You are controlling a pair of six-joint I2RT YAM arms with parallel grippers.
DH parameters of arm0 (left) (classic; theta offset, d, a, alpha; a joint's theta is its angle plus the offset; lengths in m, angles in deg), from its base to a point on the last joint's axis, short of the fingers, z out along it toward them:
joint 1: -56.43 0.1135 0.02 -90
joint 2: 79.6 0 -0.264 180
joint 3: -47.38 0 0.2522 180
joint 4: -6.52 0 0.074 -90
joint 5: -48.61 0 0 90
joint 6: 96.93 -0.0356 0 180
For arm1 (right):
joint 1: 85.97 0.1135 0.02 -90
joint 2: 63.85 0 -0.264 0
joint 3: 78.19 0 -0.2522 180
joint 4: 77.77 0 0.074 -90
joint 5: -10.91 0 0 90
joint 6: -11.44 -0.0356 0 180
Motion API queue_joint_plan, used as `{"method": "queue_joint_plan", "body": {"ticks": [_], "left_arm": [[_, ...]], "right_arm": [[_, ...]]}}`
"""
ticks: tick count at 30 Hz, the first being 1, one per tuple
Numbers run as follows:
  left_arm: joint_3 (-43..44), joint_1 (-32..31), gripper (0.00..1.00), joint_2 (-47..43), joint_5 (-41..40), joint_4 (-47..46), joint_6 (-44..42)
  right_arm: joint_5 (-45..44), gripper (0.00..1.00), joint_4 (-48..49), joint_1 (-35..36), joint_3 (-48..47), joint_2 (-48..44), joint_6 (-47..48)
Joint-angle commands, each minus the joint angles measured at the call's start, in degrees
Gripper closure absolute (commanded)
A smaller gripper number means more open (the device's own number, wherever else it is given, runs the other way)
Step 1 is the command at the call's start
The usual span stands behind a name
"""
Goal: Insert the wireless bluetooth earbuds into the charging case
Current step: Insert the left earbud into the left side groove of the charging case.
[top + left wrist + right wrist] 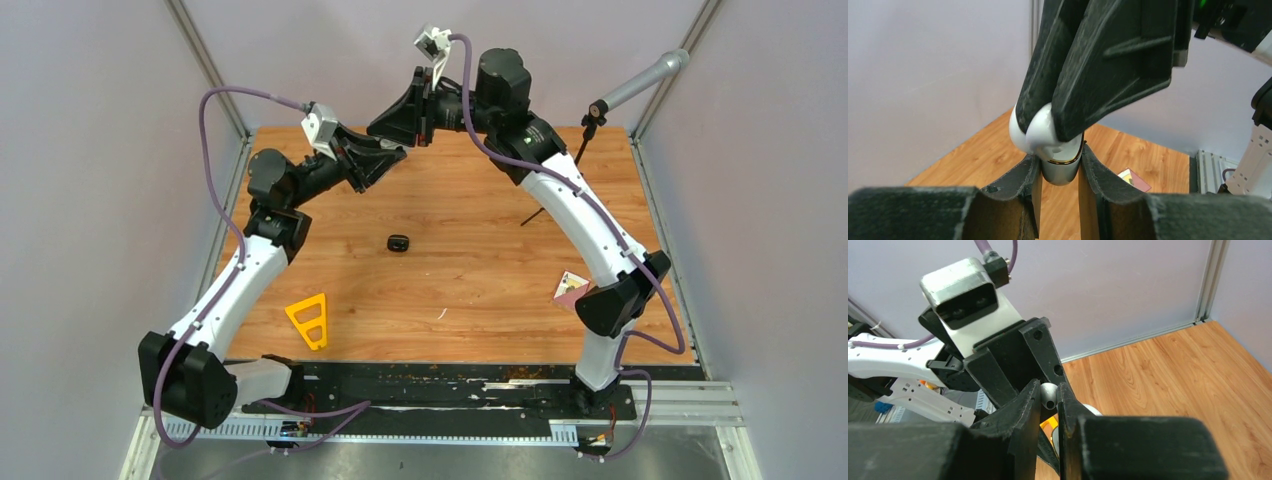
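From above, the left tool [388, 156] and right tool [392, 122] meet tip to tip high over the far part of the table [480, 210]. I judge they are lifted this way so that one arm steadies the case while the other feeds it. Well below and apart from them lie a black case [399, 242], a yellow triangle [308, 322], a card [571, 288] and a thin white sliver [441, 313]. None of these stands in the way. No other earbuds can be made out here.

In the left wrist view, the left tool is clenched on the white charging case [1060, 170], held upright with its gold-rimmed edge upward. The right tool's fingers bear down on a rounded white part above it — lid or earbud, I cannot tell.

In the right wrist view, the right tool is clamped on a small white earbud [1048, 395], stem down, just above the case. The crowded fingers look like the main hindrance — there is little room to let go.
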Motion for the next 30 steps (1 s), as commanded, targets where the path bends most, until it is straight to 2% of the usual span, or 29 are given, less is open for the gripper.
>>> {"method": "queue_joint_plan", "body": {"ticks": [1, 4, 13, 30], "left_arm": [[3.2, 0.3, 1.0, -1.1, -2.0, -1.6, 2.2], [3.5, 0.7, 1.0, -1.2, -2.3, -1.8, 2.5], [3.3, 1.4, 1.0, -1.6, -2.6, -1.3, 2.9], [5.6, 2.0, 1.0, -0.9, -2.9, -2.0, 4.6]], "right_arm": [[-4.1, 0.91, 8.4, -0.2, 4.7, -4.7, -1.6], [-6.5, 0.91, 11.5, -0.1, 7.4, -6.2, -2.0], [-6.1, 0.91, 11.8, 0.3, 5.8, -5.5, -2.1], [-6.7, 0.91, 12.3, 1.1, 9.0, -6.5, -1.0]]}}
